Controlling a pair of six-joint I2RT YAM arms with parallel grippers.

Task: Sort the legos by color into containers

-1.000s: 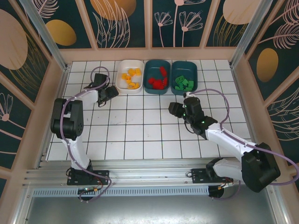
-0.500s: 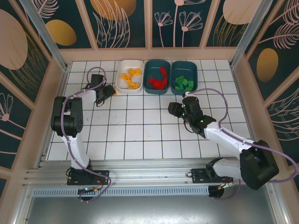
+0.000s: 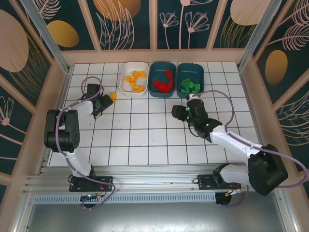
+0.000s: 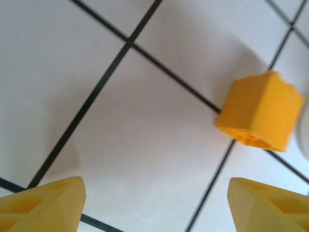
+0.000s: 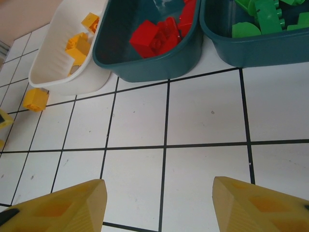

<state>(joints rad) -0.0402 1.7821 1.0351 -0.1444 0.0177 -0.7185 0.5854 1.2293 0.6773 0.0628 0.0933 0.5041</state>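
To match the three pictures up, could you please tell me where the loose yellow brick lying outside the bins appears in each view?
Top external: the loose yellow brick lies left of centre, just left of the white bin.
Left wrist: the brick sits at the right, over a black grid line.
Right wrist: the brick is at the left edge, below the white bin.
Shared landmark: the white bin, beside the brick in the top and right wrist views.

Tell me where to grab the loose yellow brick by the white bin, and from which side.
I'd pinch the yellow brick across two opposite flat faces, from above, with the open left pincer beside it. It sits blocky and free on the tile; the white bin crowds one side.
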